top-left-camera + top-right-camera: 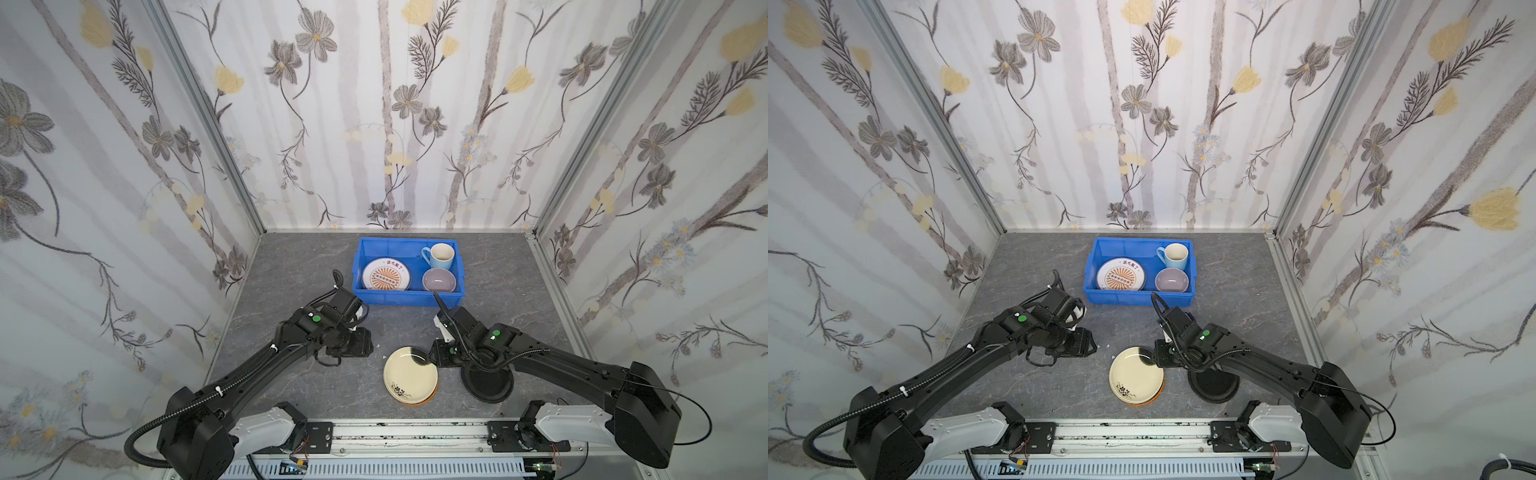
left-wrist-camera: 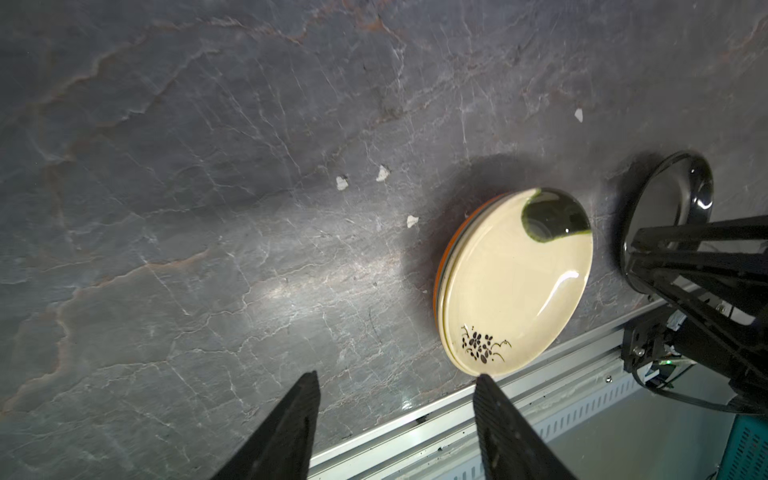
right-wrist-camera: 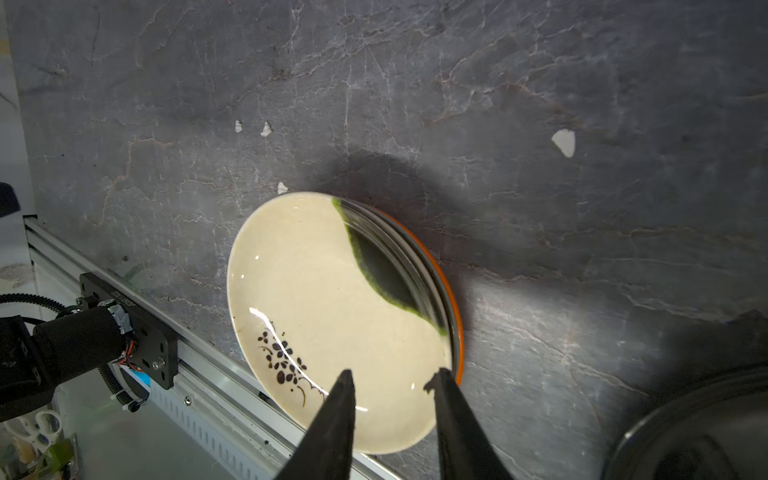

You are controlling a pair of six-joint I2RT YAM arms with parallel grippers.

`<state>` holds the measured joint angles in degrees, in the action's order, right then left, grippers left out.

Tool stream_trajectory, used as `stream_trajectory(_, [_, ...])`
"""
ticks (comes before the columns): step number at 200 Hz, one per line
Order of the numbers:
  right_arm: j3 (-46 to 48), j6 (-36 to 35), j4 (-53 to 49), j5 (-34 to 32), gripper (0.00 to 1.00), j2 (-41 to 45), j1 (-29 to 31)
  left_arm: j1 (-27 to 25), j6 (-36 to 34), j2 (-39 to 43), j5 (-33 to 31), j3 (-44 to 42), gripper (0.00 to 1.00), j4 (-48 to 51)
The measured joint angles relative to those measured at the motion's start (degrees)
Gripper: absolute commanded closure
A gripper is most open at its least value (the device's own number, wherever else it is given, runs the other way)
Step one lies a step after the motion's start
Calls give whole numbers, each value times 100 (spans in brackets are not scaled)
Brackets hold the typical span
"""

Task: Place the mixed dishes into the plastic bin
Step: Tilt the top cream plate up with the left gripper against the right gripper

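Plates stacked before the bin [image 1: 407,297].
The cream plate [image 1: 409,372] lies on an orange plate [image 1: 417,402], black plate [image 1: 490,388] beside it; right gripper [image 3: 392,376] low over the cream rim, fingers parted, empty; left gripper [image 2: 395,375] spread, empty, over the table [image 2: 208,208].

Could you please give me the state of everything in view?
Bright blue rectangular plastic bin: upright, holding three dishes.
Light blue mug: upright in bin.
Lilac bowl: upright in bin.
White lettered-rim round plate: flat in bin.
Cream round plate: topping a stack on the table.
Orange plate: beneath it.
Glossy black plate: on table.
Left gripper: open, empty.
Right gripper: open above cream plate.
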<state>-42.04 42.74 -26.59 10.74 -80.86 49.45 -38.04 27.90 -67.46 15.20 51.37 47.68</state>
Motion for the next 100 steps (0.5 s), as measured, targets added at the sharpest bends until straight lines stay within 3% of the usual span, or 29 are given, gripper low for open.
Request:
stream_trajectory(32, [225,275,-13,-46,65,201,160,-568,155,-129,-17,-127,54,-166])
stream_trajectory(100, [254,584,-175,-247,64,463,245,-1141,205,-1167,-157,-153,77,-765])
